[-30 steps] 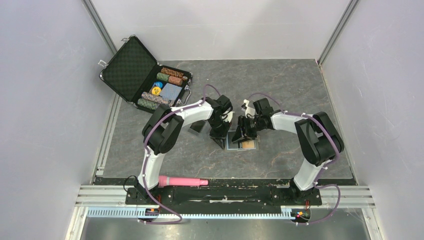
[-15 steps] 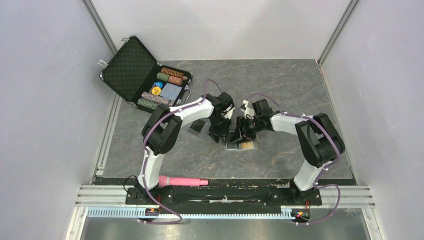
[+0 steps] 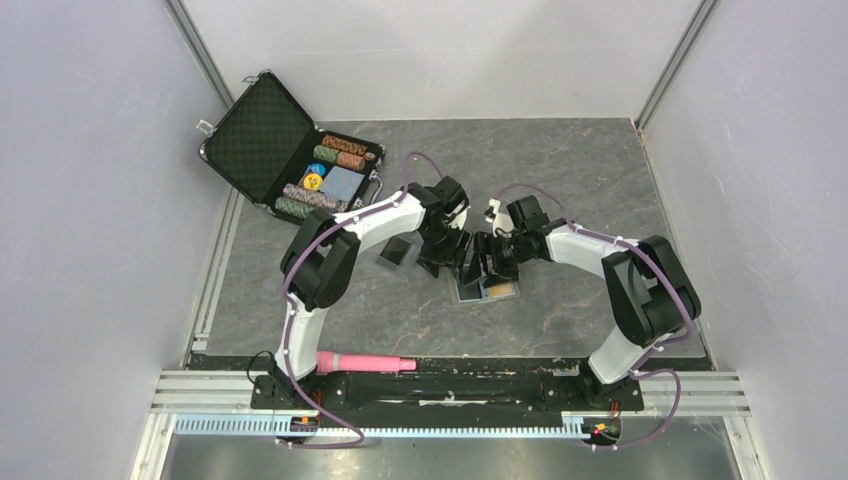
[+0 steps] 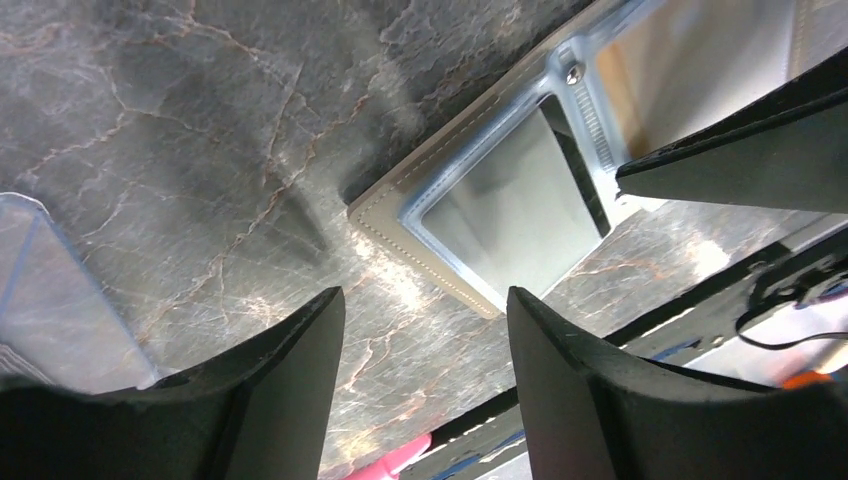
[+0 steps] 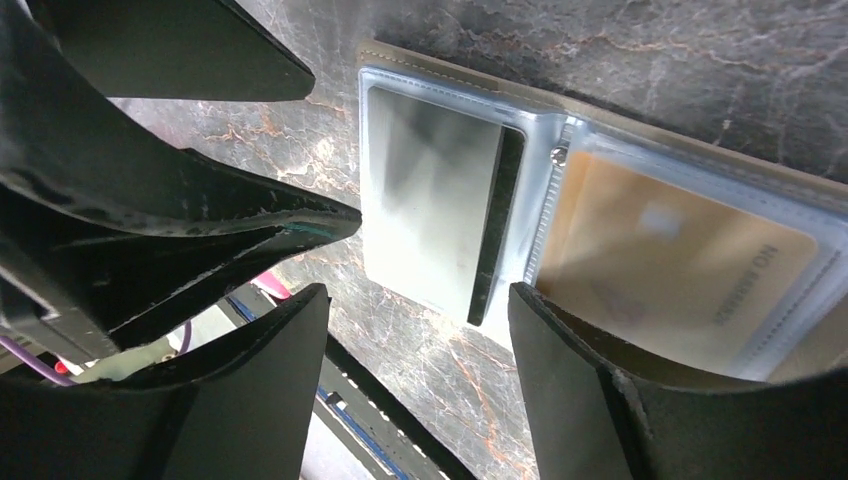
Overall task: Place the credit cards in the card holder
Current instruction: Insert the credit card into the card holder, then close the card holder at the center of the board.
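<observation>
Left gripper [image 4: 425,300] neared right gripper [image 5: 418,295], both agape, empty; right wrist reveals orange card [image 5: 680,270].

ok so the tabletop [image 3: 580,170] is dark grey marble with rusty veins. The card holder [image 5: 450,58] is taupe with pale stitching, light blue inside. There's an orange-gold card [image 5: 670,270] and a glossy black card [image 5: 497,220]. The chip case [image 3: 262,135] has black diamond-pattern lining.
</observation>
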Robot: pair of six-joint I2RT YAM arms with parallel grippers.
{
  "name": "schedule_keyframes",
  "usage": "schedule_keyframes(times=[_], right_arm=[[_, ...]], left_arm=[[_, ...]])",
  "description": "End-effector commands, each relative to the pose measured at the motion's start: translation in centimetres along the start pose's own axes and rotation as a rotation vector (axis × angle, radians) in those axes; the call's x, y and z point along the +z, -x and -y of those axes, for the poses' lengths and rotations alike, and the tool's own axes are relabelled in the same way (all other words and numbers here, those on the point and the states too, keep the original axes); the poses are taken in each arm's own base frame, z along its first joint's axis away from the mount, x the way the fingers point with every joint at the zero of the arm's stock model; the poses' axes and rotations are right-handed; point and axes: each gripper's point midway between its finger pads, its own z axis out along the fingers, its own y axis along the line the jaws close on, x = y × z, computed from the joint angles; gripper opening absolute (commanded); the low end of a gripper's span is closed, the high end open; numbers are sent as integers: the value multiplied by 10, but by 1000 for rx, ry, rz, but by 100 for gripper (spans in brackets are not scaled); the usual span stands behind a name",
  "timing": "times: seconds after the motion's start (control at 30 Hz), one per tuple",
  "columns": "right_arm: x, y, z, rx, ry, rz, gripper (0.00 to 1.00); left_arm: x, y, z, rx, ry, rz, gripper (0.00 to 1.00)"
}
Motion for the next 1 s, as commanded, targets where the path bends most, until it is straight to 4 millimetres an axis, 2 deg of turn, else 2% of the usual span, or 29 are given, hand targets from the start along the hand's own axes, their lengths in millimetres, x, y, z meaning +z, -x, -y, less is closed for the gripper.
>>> schedule_keyframes(times=[0.0, 0.17, 0.27, 0.37, 0.57, 0.73, 0.87, 0.97], right_arm=[[-13, 18, 1, -41, -28, 61, 67], [-19, 19, 21, -22, -64, 74, 59], [-21, 14, 39, -14, -109, 66, 45], [-18, 1, 53, -1, -131, 39, 32], [-8, -19, 59, 54, -93, 16, 18], [-8, -20, 60, 65, -86, 18, 15], [-8, -18, 59, 70, -76, 23, 14], [-8, -14, 55, 73, -61, 31, 14]], left_arm=[[-12, 18, 15, -89, -106, 64, 69], [-1, 12, 3, -149, -102, 42, 70], [4, 10, 3, -161, -109, 25, 70], [9, 12, 15, -167, -181, 19, 70], [11, 21, 40, -169, -323, 16, 68], [-2, 29, 56, -152, -401, 45, 61], [-15, 36, 71, -135, -484, 68, 47], [-18, 40, 79, -136, -533, 73, 40]])
